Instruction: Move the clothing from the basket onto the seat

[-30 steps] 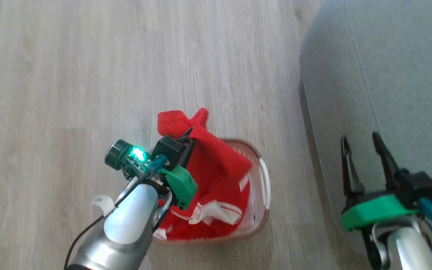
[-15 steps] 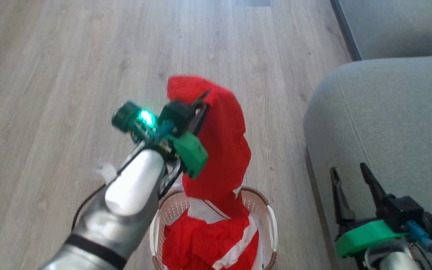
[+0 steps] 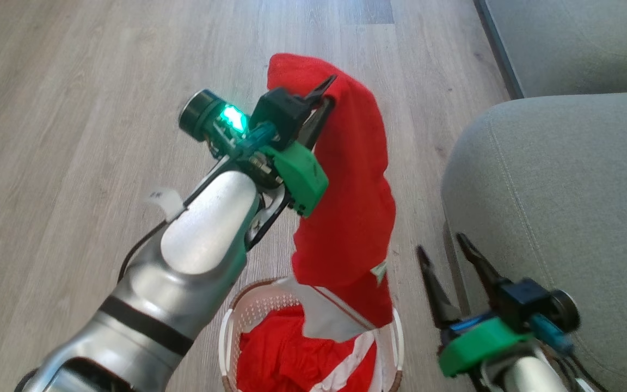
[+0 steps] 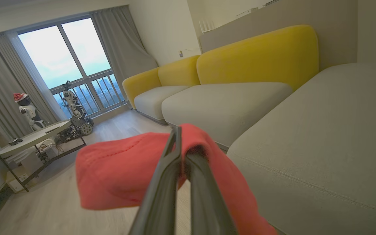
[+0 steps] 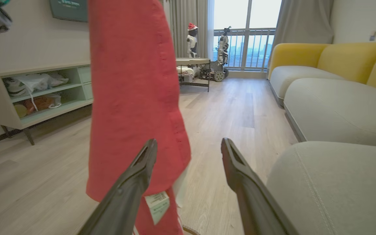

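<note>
Since the picture half a second back, my left hand [image 3: 329, 92] has climbed higher with the red garment [image 3: 346, 207], and my right hand [image 3: 440, 245] has slid from the seat [image 3: 564, 190] toward the hanging cloth. The left hand's two fingers are pressed together on a fold near the garment's top, and cloth spills over both sides of them in the left wrist view. From that hand the garment hangs down in a long drape, its white label [image 3: 380, 269] low on it. Its bottom end reaches the basket [image 3: 225, 332] below, and I cannot tell whether it is free of the rim. The rest of the clothing [image 3: 281, 359] lies in the basket, beneath the left hand. My right hand is empty, fingers spread apart, just to the right of the drape at the seat's near edge. I judge this to be the lift-out step, with the carry across not yet begun. Next I need to raise the left hand until the tail hangs free, then grip the cloth with the right hand and let go with the left only then. A dragging tail could tip the basket.
</note>
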Controlling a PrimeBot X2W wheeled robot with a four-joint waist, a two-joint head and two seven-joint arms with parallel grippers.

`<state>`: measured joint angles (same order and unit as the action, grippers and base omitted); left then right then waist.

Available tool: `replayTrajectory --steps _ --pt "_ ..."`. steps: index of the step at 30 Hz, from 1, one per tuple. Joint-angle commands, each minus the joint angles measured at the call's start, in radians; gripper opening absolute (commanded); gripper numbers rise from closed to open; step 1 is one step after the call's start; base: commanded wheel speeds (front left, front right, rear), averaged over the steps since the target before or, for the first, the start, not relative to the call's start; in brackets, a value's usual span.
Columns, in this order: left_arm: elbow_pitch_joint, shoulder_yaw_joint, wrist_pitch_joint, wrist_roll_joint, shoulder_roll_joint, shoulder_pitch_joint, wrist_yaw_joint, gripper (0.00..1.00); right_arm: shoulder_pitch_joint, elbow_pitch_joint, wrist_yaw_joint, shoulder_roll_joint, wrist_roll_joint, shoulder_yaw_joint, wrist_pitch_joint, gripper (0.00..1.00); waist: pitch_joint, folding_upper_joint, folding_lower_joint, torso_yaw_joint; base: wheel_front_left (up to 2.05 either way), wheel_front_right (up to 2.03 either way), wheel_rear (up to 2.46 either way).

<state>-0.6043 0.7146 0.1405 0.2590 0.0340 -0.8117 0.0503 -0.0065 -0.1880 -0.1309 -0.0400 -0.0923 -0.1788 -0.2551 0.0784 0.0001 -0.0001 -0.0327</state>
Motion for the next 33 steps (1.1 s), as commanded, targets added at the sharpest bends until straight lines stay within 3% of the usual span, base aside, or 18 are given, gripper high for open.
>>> replayTrajectory --steps 1,12,21,27,33 --pt "0.040 -0.018 -0.007 0.013 0.016 -0.092 -0.018 0.00 -0.078 0.020 0.000 -0.010 -0.004 -0.050 -0.007 1.00 -0.001 -0.0001 0.0001 0.001 0.00 0.00 0.00" --pt "0.057 0.060 -0.030 0.086 0.016 -0.149 -0.063 0.00 -0.210 -0.091 0.000 -0.010 -0.011 -0.188 -0.007 1.00 0.006 -0.0001 0.0001 -0.012 0.00 0.00 0.00" --pt "0.090 0.142 -0.040 0.149 0.016 -0.178 -0.099 0.00 -0.266 -0.213 0.000 -0.010 0.028 -0.151 -0.007 1.00 0.018 -0.0001 0.0001 -0.044 0.00 0.00 0.00" --pt "0.104 0.189 -0.037 0.182 0.016 -0.194 -0.116 0.00 -0.314 -0.262 0.000 -0.010 -0.031 -0.237 -0.007 1.00 0.019 -0.0001 0.0001 -0.069 0.00 0.00 0.00" --pt "0.120 0.230 -0.036 0.213 0.016 -0.200 -0.134 0.00 -0.352 -0.302 0.000 -0.010 -0.027 -0.216 -0.007 1.00 0.017 -0.0001 0.0001 -0.092 0.00 0.00 0.00"
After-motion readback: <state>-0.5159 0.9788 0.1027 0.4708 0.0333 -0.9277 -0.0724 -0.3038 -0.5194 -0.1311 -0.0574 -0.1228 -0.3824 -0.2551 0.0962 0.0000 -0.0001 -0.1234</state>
